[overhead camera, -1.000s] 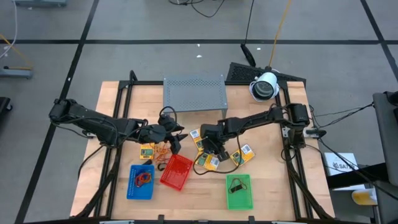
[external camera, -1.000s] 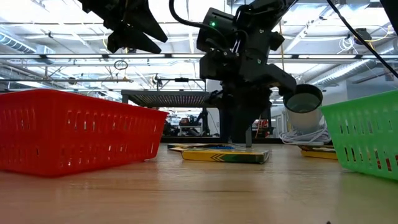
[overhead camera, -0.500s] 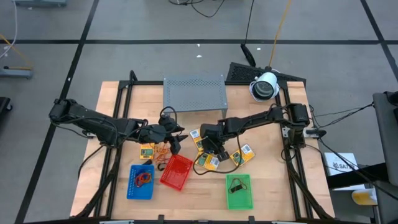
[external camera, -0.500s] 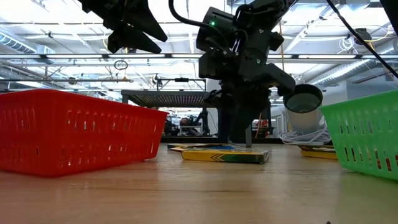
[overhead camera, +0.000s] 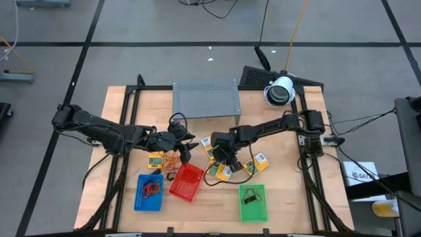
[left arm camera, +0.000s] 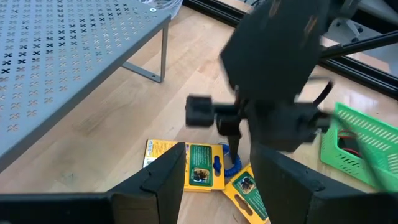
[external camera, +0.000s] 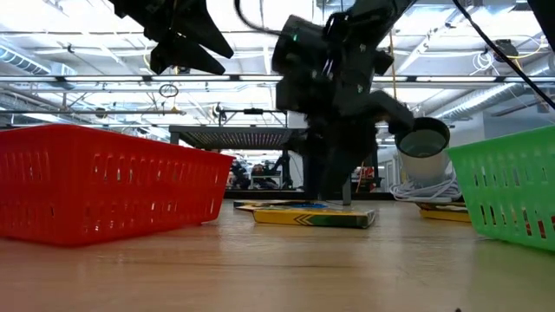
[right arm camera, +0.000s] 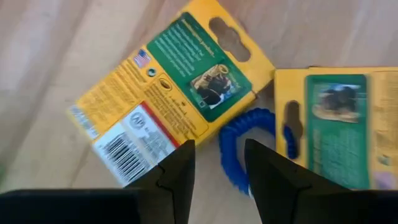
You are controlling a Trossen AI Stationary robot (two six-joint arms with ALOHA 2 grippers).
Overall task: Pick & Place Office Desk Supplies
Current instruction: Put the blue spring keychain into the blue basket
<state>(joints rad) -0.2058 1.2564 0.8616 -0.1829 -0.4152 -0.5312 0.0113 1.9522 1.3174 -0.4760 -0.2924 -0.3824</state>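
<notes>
Several yellow packets lie in the middle of the table, among them one (overhead camera: 223, 172) near the red tray and one (overhead camera: 156, 159) further left. My right gripper (overhead camera: 223, 157) hangs open just above this cluster. Its wrist view shows a packet with a green label (right arm camera: 168, 93), a second packet (right arm camera: 336, 118) and a blue coiled loop (right arm camera: 249, 152) between them, right below the gripper (right arm camera: 217, 146). Orange rubber bands (overhead camera: 171, 162) lie beside my left gripper (overhead camera: 185, 151), which is open and empty (left arm camera: 217, 163) and raised above the table.
A grey perforated rack (overhead camera: 205, 99) stands at the back. Blue tray (overhead camera: 148, 192), red tray (overhead camera: 186, 182) and green tray (overhead camera: 253, 202) line the front. A white round device (overhead camera: 279, 91) sits at the back right. Cables trail from both arms.
My right gripper has shifted slightly over the packets and shows blurred in the low view. The left arm has stayed put.
</notes>
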